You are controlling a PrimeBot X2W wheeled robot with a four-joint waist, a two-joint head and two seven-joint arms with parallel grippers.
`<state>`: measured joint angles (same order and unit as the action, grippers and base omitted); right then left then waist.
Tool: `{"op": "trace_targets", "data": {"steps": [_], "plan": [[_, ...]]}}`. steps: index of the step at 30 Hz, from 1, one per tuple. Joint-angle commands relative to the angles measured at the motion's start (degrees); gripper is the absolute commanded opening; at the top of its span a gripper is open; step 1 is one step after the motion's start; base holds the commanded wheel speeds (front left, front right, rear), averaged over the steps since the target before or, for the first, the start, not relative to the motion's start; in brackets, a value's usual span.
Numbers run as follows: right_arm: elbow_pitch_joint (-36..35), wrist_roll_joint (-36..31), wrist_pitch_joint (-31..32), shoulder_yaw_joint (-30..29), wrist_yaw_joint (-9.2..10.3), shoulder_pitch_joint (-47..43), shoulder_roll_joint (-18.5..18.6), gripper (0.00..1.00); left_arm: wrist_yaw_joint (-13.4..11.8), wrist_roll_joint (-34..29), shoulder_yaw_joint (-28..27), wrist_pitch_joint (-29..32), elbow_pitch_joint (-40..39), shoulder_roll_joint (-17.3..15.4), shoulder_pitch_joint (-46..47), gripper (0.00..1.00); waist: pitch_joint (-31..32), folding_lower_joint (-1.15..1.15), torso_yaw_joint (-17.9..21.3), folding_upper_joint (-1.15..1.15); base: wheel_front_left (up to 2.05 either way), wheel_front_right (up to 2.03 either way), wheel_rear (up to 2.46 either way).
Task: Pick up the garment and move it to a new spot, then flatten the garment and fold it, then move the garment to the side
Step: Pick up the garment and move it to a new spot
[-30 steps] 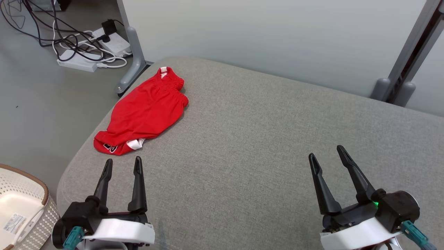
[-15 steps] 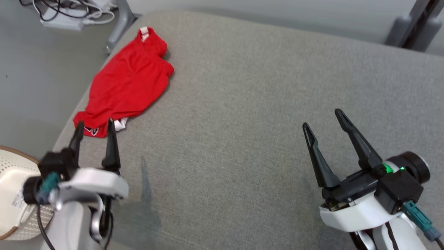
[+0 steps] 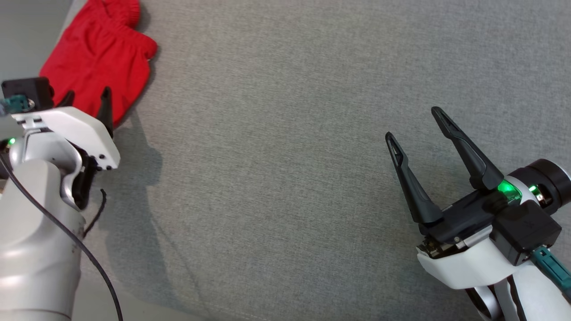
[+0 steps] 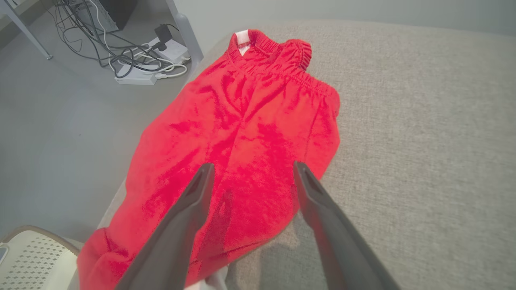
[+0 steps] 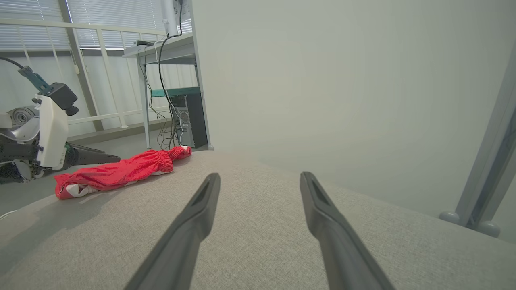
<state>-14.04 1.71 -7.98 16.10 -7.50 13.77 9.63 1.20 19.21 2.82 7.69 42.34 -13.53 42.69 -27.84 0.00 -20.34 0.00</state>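
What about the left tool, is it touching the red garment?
Cannot tell. In the left wrist view the left tool overlaps the red garment; the right wrist view shows neither gap nor contact plainly.

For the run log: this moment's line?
left end effector: open, over crumpled red fabric garment | right end effector: open, empty | garment: on grey fabric cushion

Legible text, brands, numbers, signs: none.
White tag [image 4: 242,37] at waistband of red garment [image 4: 242,133]: no print discernible.
White patch [image 5: 78,189] at opposite end of garment, right wrist view: too small to read.
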Motion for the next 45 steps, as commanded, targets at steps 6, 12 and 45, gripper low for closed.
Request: {"op": "trace_targets", "data": {"steps": [6,12,45], "plan": [[-1.06,-0.53,0.34,0.09,0.02,1.21,0.68,1.00,0.43,-0.32,0.62,3.92,7.20,-1.90,6.41,1.00,-2.51,0.00,2.78,0.00,0.00,0.00,0.00],[-1.15,-0.74,-0.03,0.34,0.02,1.18,0.75,1.00,-0.12,0.92,0.52,6.02,15.21,-2.53,10.37,1.00,-3.31,0.00,4.34,0.00,0.00,0.00,0.00],[7.34,1.37,-6.30,-2.26,0.02,-1.48,-5.13,1.00,5.97,8.85,3.92,-5.23,-11.42,1.07,4.27,0.00,14.34,0.00,8.87,0.00,0.00,0.00,0.00]]}}
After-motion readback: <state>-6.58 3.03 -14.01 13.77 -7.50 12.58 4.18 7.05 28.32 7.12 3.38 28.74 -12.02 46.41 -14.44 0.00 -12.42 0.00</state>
